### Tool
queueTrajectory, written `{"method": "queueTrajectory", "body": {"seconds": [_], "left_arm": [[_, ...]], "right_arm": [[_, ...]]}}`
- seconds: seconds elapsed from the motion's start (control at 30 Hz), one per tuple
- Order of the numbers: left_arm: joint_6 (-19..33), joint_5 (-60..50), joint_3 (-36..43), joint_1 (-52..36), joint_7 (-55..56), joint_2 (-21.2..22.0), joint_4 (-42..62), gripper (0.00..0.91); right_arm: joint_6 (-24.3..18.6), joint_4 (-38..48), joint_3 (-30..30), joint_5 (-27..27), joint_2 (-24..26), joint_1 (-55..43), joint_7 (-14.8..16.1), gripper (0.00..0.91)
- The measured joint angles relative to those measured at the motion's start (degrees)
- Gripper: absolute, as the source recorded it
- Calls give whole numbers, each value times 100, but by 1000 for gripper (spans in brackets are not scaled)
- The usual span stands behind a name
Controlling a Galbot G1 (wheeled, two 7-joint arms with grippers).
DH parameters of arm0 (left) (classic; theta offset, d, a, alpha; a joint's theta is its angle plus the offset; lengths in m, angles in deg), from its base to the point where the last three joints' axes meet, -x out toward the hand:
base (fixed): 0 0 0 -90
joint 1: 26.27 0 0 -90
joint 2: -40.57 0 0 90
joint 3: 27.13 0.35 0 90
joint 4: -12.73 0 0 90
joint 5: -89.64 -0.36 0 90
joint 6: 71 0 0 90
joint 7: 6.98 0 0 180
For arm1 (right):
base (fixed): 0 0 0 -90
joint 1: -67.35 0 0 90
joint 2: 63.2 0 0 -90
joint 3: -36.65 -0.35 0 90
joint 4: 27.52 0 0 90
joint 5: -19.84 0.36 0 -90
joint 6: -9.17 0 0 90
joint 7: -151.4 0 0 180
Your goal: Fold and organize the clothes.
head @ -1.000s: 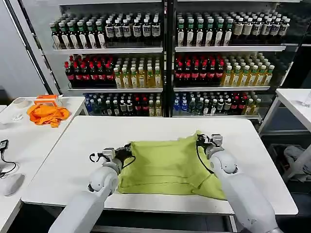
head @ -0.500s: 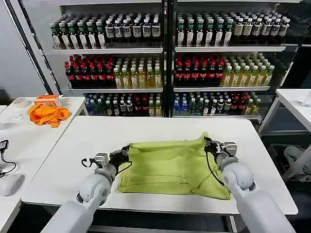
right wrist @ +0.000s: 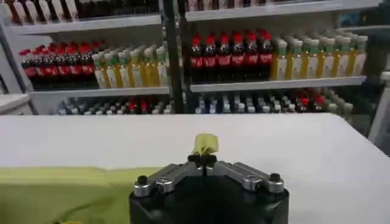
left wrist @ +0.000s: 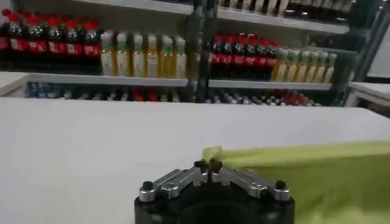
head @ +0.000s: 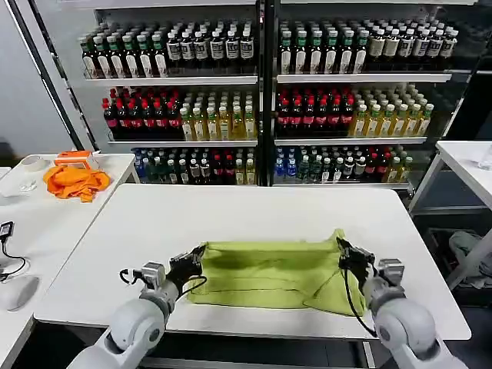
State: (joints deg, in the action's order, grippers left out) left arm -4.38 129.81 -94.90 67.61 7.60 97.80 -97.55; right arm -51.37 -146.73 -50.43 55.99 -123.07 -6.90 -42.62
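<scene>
lime-green fabric, the t-shirt (head: 265, 274), lies folded into a wide band on the near half of the white counter (head: 254, 207), its long edges running side to side in the head view. the left gripper (head: 194, 260) sits at the shirt's left end, well above the counter, with its fingers clamped together on the corner of the cloth; in the left wrist view the same gripper (left wrist: 209, 165) pinches a small peak of the t-shirt (left wrist: 304, 176), and the rest of the fabric stretches away from it over the counter (left wrist: 91, 146). the right gripper (head: 346, 252) is at the shirt's right end, its fingers closed on the far right corner, which stands up in a little point. in the right wrist view this gripper (right wrist: 205, 159) holds a small tuft of the t-shirt (right wrist: 73, 192) between its closed fingers, with the band of cloth stretching to one side, its held edge lifted off the counter. the two grippers are well apart, one at each end of the band, and the cloth between them is fairly smooth with a few soft creases. an orange cloth (head: 74, 181) rests bunched on a separate counter to the robot's left. behind the work stand shelves (head: 261, 78) lined with rows of bottles
</scene>
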Motion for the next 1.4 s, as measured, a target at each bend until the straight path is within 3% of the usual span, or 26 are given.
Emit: {"method": "queueTrajectory", "body": {"seconds": [0.17,0.2,0.23,0.27,0.87,1.23,1.27,1.33,1.4], "left_arm": [[22,-205,-13,157,6,56,-37,40],[23,-242,-19,175,6,67,-36,151],[23,-277,-28,191,7,78,-24,595],[22,-316,-38,210,10,93,-11,907],[34,-1121,-272,754,294,497,-226,907],[-20,-1102,-278,863,651,1014,-100,907],[-22,-1094,-264,858,666,1061,-79,474],[-18,-1102,-249,839,710,1161,-20,101],[-9,-1106,-248,834,744,1243,43,30]], "right_arm": [[68,-137,-82,-88,-73,290,-51,0],[89,-153,-89,-110,-93,332,-65,0],[107,-163,-91,-127,-110,365,-77,353],[124,-172,-92,-144,-128,394,-81,907],[138,-427,-232,-436,-330,844,-87,907],[138,-564,-323,-488,-425,1114,-138,907],[138,-579,-329,-491,-428,1135,-140,907],[138,-605,-351,-494,-431,1179,-142,907],[137,-626,-375,-496,-432,1222,-143,907]]}}
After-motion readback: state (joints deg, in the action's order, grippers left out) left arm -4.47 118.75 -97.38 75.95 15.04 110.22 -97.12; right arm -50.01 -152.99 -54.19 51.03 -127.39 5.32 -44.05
